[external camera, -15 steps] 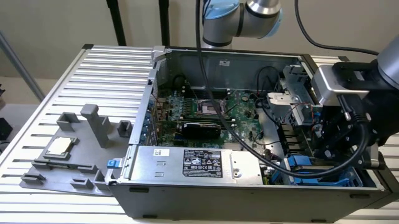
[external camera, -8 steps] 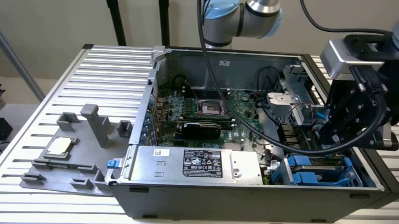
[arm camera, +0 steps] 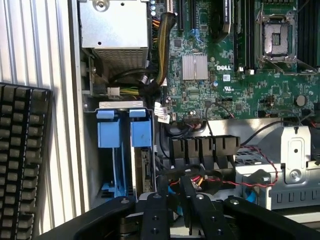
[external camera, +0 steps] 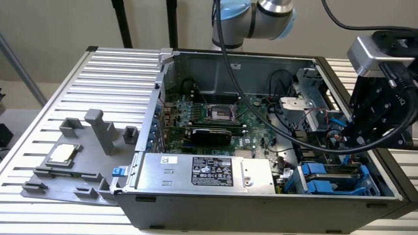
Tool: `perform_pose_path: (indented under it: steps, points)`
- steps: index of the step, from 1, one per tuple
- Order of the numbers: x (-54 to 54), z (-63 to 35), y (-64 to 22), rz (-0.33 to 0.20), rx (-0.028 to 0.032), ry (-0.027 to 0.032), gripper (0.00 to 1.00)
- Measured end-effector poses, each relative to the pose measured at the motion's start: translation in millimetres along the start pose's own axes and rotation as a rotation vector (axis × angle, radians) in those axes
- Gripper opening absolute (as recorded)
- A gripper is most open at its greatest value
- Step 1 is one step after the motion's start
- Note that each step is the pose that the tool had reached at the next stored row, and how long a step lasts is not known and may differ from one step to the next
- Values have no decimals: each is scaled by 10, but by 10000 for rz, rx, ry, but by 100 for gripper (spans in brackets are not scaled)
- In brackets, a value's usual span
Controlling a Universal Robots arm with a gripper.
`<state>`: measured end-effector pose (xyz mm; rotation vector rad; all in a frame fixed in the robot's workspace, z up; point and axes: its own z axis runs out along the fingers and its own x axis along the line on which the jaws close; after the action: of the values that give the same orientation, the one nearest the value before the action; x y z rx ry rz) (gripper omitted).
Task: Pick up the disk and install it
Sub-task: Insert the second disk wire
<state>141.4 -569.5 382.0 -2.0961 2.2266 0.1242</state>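
Note:
The disk point(arm camera: 144, 167) stands on edge in a slot of the blue drive cage point(arm camera: 111, 150) inside the open computer case point(external camera: 216, 205). Its blue carrier tab point(arm camera: 141, 132) faces up, with the silver-grey body showing below it. In the exterior view the disk point(external camera: 334, 169) sits in the cage at the case's near right corner. My gripper point(arm camera: 175, 210) hovers just above and beside the cage, touching nothing; its black fingers point(arm camera: 154, 220) stand a small gap apart, with only wires showing through the gap. In the exterior view my gripper point(external camera: 365, 134) hangs over the case's right side.
A grey fixture point(external camera: 72, 161) on the slatted table holds a small square silver CPU chip point(external camera: 62, 154). The power supply point(external camera: 205, 171), motherboard point(arm camera: 240, 65) and loose cables point(arm camera: 220, 180) crowd the case. A black keyboard point(arm camera: 22, 160) lies outside the case wall.

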Motion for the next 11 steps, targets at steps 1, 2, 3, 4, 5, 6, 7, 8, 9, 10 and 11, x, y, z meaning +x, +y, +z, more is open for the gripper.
perform_pose_path:
  steps: [1,2,3,4,5,6,7,8,9,10,11]
  points:
    - [-17,2,-8,3,1,7,27]
    - [-32,4,-14,8,2,19,27]
    - [-49,5,-20,11,4,31,33]
    - [-65,8,-25,14,5,48,33]
    - [-79,8,-32,15,7,78,33]
    - [-92,10,-39,17,10,128,33]
    - [-103,12,-47,19,15,201,33]
    - [-115,15,-53,19,21,288,33]
    - [-131,18,-61,19,27,385,33]
    - [-145,22,-66,19,32,483,33]
    - [-161,27,-71,18,39,593,33]
